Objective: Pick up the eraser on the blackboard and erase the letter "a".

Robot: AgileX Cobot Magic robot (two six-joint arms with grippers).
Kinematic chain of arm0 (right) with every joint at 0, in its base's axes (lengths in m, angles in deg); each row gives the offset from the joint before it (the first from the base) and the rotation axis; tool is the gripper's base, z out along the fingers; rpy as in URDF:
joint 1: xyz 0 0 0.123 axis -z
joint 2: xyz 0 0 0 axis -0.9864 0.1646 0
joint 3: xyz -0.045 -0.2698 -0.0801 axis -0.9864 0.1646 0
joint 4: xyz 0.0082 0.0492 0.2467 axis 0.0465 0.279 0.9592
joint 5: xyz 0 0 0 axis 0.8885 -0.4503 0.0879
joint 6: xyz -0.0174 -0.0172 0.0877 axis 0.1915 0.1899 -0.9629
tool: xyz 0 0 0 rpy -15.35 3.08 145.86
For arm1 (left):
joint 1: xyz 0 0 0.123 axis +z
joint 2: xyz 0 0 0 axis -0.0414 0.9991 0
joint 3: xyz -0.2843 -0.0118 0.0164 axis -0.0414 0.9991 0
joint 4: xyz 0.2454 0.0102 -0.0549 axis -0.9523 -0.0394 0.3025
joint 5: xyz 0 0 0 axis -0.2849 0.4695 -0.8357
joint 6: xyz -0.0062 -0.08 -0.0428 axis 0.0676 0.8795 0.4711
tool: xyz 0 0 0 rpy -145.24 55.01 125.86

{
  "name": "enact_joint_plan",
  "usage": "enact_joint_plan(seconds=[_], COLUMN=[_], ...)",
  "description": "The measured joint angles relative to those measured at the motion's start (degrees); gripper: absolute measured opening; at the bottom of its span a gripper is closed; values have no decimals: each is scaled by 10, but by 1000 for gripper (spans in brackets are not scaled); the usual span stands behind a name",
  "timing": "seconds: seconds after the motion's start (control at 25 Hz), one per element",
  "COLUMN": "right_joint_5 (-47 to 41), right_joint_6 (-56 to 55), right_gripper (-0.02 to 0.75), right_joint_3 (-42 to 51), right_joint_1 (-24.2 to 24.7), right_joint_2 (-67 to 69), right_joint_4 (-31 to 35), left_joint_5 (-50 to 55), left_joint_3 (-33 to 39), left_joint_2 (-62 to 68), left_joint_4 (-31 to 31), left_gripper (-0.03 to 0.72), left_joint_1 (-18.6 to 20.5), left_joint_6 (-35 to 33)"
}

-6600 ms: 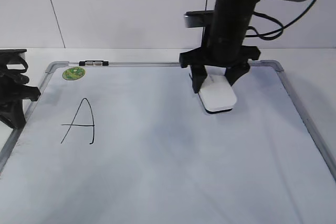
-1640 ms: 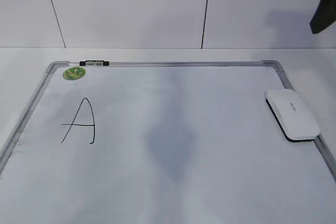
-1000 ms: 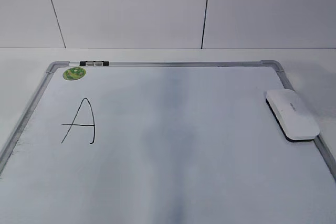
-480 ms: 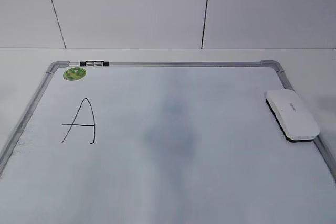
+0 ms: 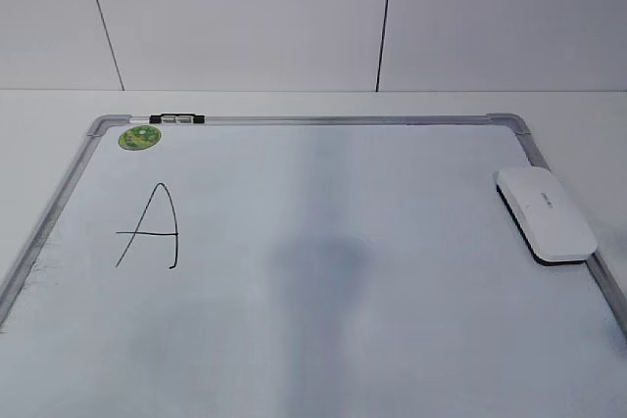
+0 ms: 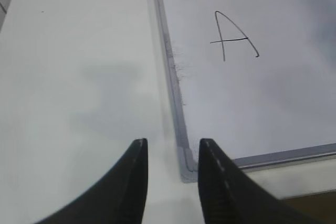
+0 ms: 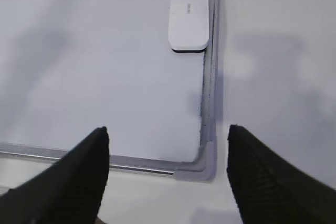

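The white eraser (image 5: 546, 213) lies flat on the whiteboard (image 5: 323, 340) against its right frame; it also shows in the right wrist view (image 7: 188, 18). No small lowercase "a" shows on the board; only a large capital A (image 5: 149, 227) at the left and faint grey smudges. Neither gripper shows in the exterior view. My left gripper (image 6: 172, 145) is open and empty above the table by the board's near left corner. My right gripper (image 7: 168, 132) is wide open and empty above the board's near right corner, well short of the eraser.
A round green sticker (image 5: 138, 137) sits at the board's far left corner beside a small black-and-silver clip (image 5: 176, 118) on the frame. White table surrounds the board (image 6: 79, 77). A white panelled wall (image 5: 245, 17) stands behind.
Earlier my right gripper held the eraser on the upper middle of the board. The eraser now lies at the right frame, and the arm has left the exterior view.
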Motion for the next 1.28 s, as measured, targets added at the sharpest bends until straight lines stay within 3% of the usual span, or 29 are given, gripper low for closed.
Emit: enact_joint_plan(seconds=[0.4,1.04,1.28], right_joint_5=[13,22,14], right_joint_6=[45,50,40], right_gripper=[538,538,538], right_joint_3=[61,74,84], right_joint_1=[0,0,0], right_joint_2=[-35,-144,-146], right_joint_4=[33,34,-2], left_joint_5=[2,-89,-95], left_joint_3=[72,121,121], left_joint_2=[-72,-72,-72], left_joint_4=[64,76,77], left_gripper=[245,245,245], left_joint_1=[0,0,-3], left_joint_6=[-1,-31,-31])
